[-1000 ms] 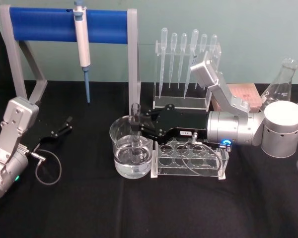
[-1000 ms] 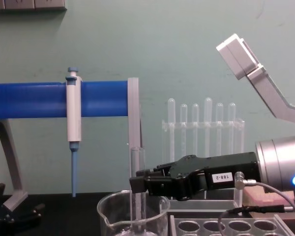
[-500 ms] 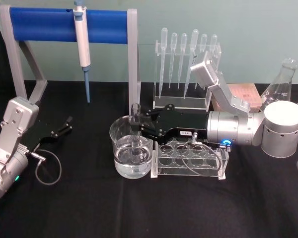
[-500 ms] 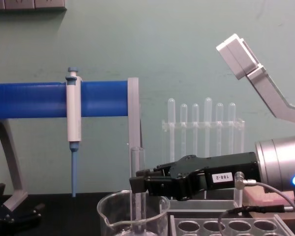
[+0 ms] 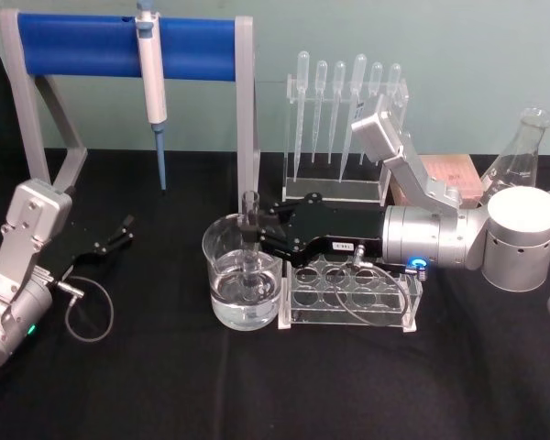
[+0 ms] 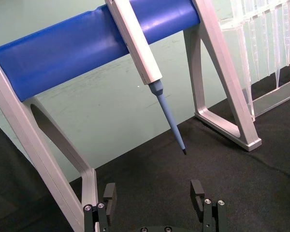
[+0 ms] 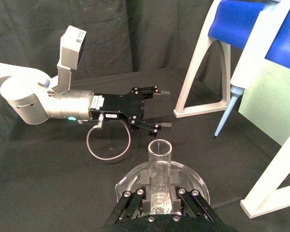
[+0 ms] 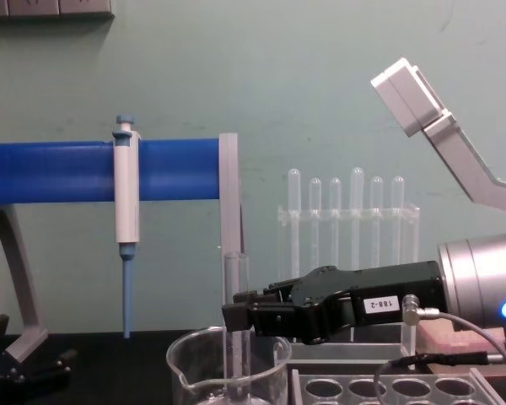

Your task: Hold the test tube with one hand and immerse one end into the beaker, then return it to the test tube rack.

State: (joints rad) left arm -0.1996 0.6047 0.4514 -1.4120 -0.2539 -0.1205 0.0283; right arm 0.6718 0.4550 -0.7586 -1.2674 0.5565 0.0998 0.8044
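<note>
The test tube (image 5: 249, 213) stands upright with its lower end in the water inside the beaker (image 5: 214, 266). My right gripper (image 5: 254, 236) reaches in from the right and is shut on the tube's upper part, just above the beaker's rim. From the side, the test tube (image 8: 234, 278) rises above the right gripper (image 8: 236, 318) and drops into the beaker (image 8: 184, 361). In the right wrist view the test tube (image 7: 159, 162) sits between the fingers over the beaker (image 7: 195, 183). My left gripper (image 5: 122, 231) is held open above the table at the left, also seen as the left gripper (image 6: 153, 189).
A white-and-blue pipettor (image 5: 150, 64) hangs from a blue bar stand (image 5: 82, 46) at the back left. A pipette rack (image 5: 344, 128) stands behind the beaker. A clear rack with round holes (image 5: 348, 289) lies under my right arm. A flask (image 5: 518, 156) and pink box (image 5: 449, 174) sit at the right.
</note>
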